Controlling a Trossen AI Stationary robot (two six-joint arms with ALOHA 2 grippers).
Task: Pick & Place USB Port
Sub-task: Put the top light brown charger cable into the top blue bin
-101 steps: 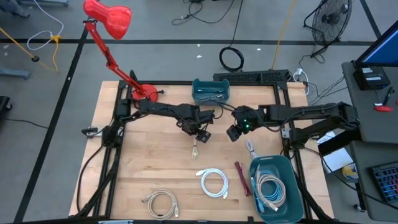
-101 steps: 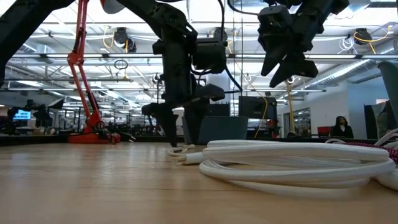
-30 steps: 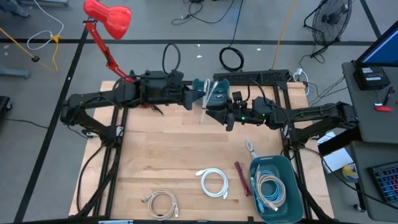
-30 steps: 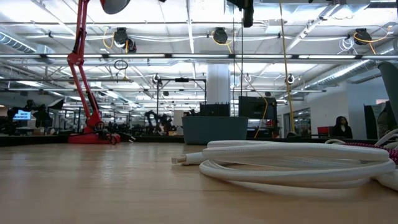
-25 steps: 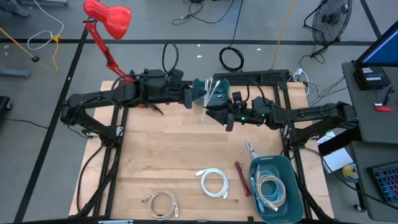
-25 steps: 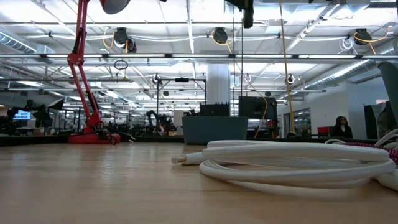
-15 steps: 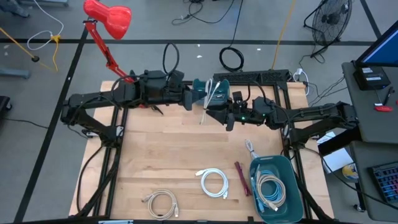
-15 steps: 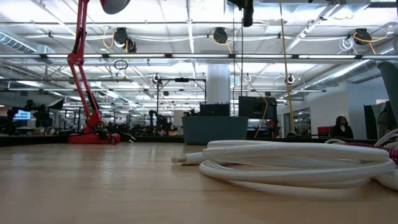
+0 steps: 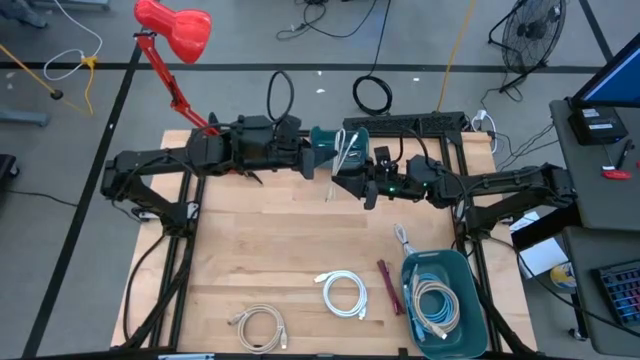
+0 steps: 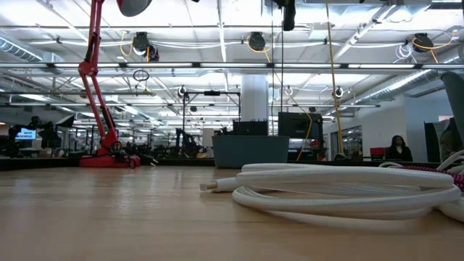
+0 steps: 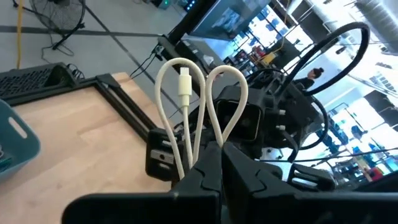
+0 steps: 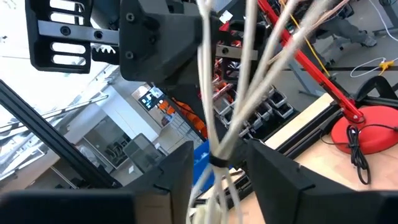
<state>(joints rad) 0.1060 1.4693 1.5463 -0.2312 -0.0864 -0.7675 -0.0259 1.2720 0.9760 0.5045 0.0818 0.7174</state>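
Note:
A folded white USB cable [image 9: 340, 152] hangs in the air in front of the far teal bin [image 9: 352, 147]. My left gripper [image 9: 322, 160] comes from the table's left and is shut on it. In the left wrist view the cable's two loops [image 11: 227, 81] and its plug [image 11: 185, 84] stand beyond the shut fingers [image 11: 249, 177]. My right gripper [image 9: 343, 172] faces it from the right. In the right wrist view its gripper [image 12: 217, 158] is open, one finger on each side of the cable's strands [image 12: 205, 74], with a gap on both sides. My left gripper pinches the cable's gathered strands [image 11: 198, 144] between its two fingers, just below the loops. The fingers lie about level, come from the table's left and cross the strands. The cable is lifted clear of the table, and its loose end [image 9: 328, 192] trails toward the near side.
A white coil [image 9: 345, 293], a beige coil [image 9: 258, 325], a red cable [image 9: 390, 285] and another white cable [image 9: 402, 238] lie on the near half of the table. The near-right teal bin [image 9: 458, 262] holds cables. A red lamp's base [image 9: 232, 150] stands at the far left.
Within the last second my left gripper has moved slightly to the right with the cable. Against the oldest frame, both grippers have gone from the table's middle up and toward the far edge, and the white cable is now lifted clear of the table in the left gripper.

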